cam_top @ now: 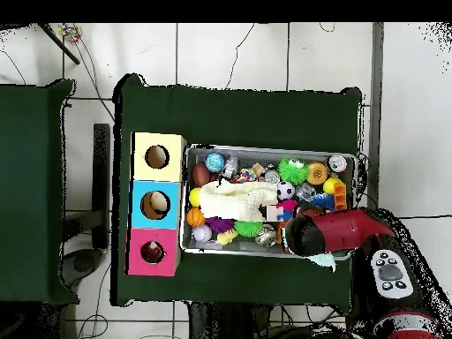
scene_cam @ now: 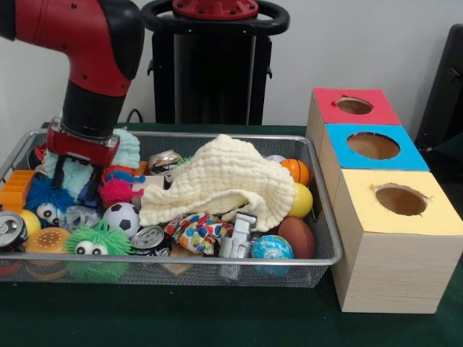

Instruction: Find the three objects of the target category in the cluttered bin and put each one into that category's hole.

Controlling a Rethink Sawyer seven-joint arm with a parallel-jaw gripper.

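Observation:
The silver wire-mesh bin (scene_cam: 323, 217) is full of toys, and it also shows in the overhead view (cam_top: 265, 148). My gripper (scene_cam: 77, 182) is lowered into the bin's left end. It stands open, with a pale teal cloth (scene_cam: 129, 148) beside and between the jaws. A blue fuzzy toy with eyes (scene_cam: 42, 202) and a pink spiky ball (scene_cam: 116, 192) lie right beside it. The red-topped box's hole (scene_cam: 354, 105) is at the far right, apart from the bin; it also shows in the overhead view (cam_top: 153, 253). In the overhead view my arm (cam_top: 340, 231) hides the gripper.
A cream cloth (scene_cam: 224, 181) covers the bin's middle. Around it lie a soccer ball (scene_cam: 121, 217), a green fuzzy toy (scene_cam: 98, 242), two cans (scene_cam: 150, 238), a basketball (scene_cam: 295, 171) and a brown football (scene_cam: 296, 235). Blue-topped (scene_cam: 372, 146) and yellow-topped (scene_cam: 400, 200) boxes stand nearer.

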